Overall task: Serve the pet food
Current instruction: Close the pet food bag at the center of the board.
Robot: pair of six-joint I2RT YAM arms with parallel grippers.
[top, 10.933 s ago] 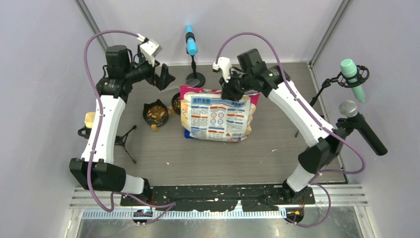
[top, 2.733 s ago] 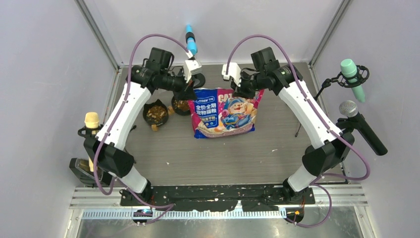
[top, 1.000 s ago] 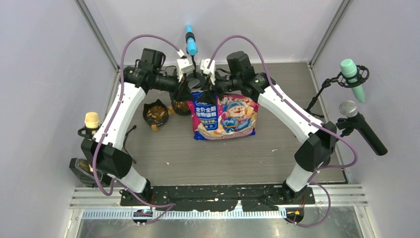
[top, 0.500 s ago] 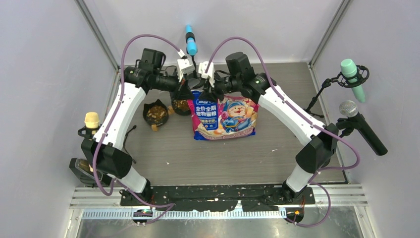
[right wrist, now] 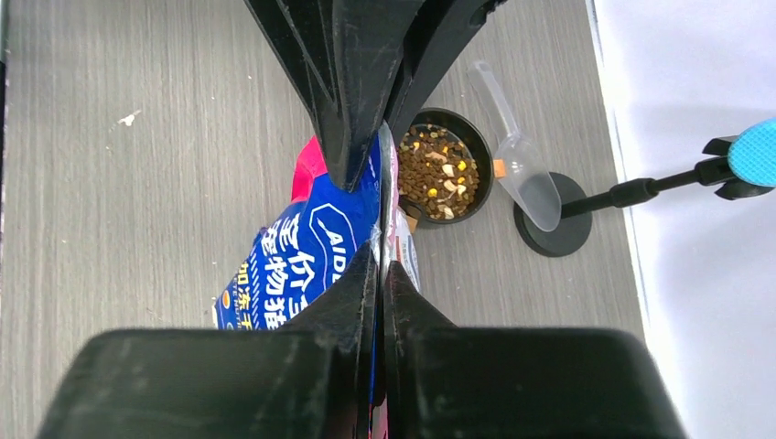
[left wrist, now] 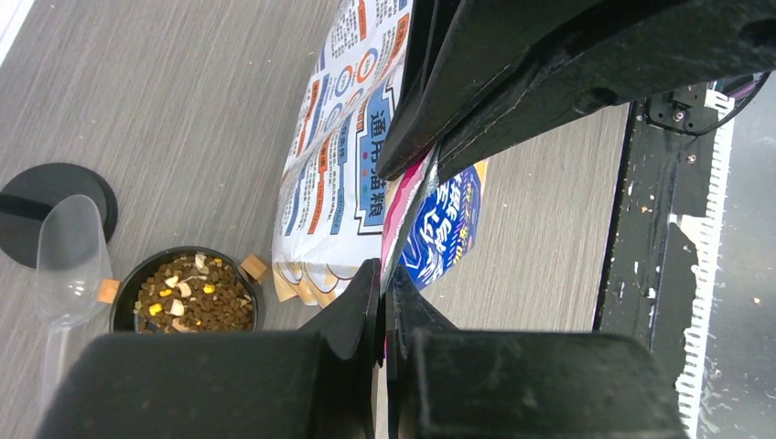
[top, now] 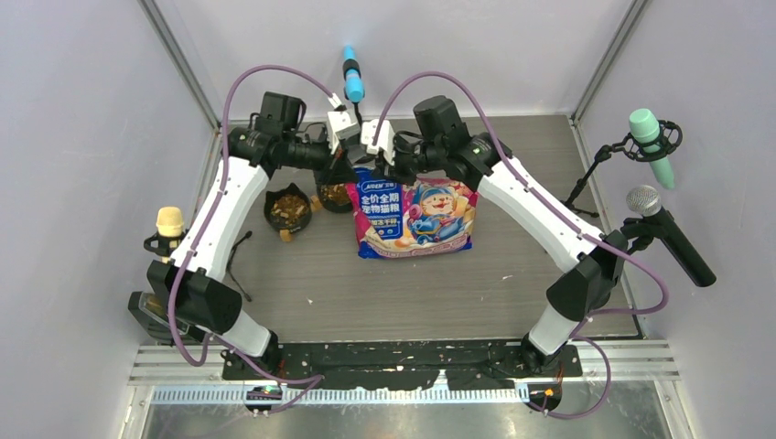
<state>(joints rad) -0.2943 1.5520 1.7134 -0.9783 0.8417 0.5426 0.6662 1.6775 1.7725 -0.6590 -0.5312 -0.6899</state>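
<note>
**Both jaws clenched on the bag's top edge**

From above, we see the bag [top: 416, 215] standing on the grey surface [top: 412, 293], a little toward 12 o'clock from the middle, with its printed cartoon front facing the arm bases. Both arms reach in over its top edge, meeting near the corner at 10 o'clock of the bag.

The left jaws are clenched on that edge. In the left wrist view the two fingers [left wrist: 352, 311] meet with only the thin pink-and-white rim of the bag between them. The right jaws are clenched on the same rim just beside them. In the right wrist view its fingers [right wrist: 352, 297] press together on the rim, with the bag's blue print below.

The kibble [top: 289, 210] lies in two black bowls at 9 o'clock of the bag. We see the outer bowl [top: 266, 208] in full, heaped with brown and tan pellets. The inner bowl [right wrist: 488, 169] sits just beside the bag and is partly under the left arm from above; the wrist views show it filled too.

A clear scoop [right wrist: 526, 183] lies at 12 o'clock of the inner bowl, its cup over the round black stand base [right wrist: 558, 233] of the blue microphone [top: 352, 80].

A yellow microphone [top: 168, 219] stands at the 9 o'clock edge. A green one [top: 648, 128] and a grey one [top: 645, 199] stand at 3 o'clock.
</note>
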